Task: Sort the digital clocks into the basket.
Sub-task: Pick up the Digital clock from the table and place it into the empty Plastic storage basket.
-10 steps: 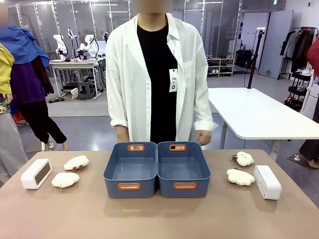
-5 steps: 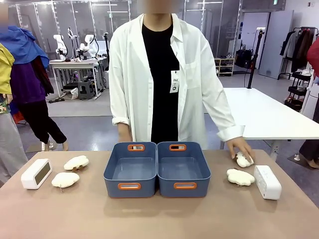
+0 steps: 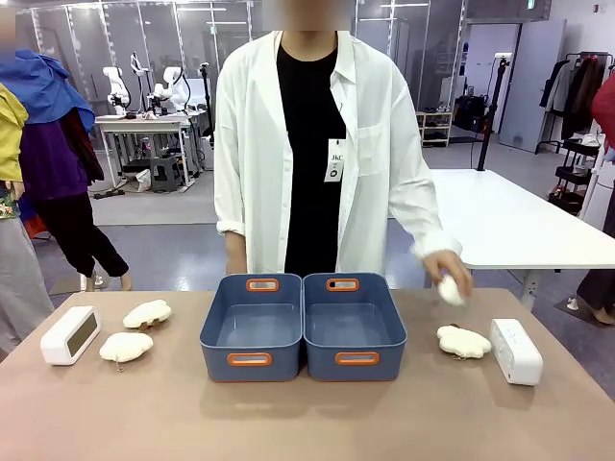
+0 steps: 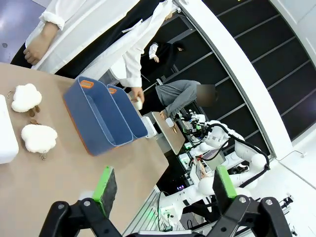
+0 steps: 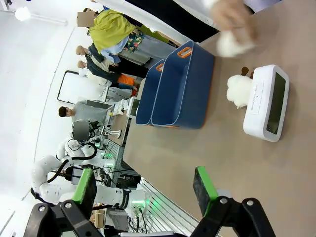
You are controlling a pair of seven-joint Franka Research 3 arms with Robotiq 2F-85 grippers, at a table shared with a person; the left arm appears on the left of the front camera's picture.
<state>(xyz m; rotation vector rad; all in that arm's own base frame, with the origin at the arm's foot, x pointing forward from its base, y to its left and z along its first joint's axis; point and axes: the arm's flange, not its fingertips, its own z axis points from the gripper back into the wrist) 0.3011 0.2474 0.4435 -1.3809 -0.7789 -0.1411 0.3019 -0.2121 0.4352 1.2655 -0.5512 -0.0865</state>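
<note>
Sorting yet to start. Left digital clock (image 3: 69, 335) and right digital clock (image 3: 516, 351) on desk (image 3: 307, 423), well apart from empty blue baskets (image 3: 288, 363). Left claw (image 4: 160, 185) and right claw (image 5: 143, 187) spread, empty. Person's hand (image 3: 444, 272) holding plush toy (image 3: 450, 291). Next, likely: descend on nearest clock, pinch across width.

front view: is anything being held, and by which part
The person's hand holds a plush toy from above; exact part blurred. The left gripper and right gripper hold nothing.
</note>
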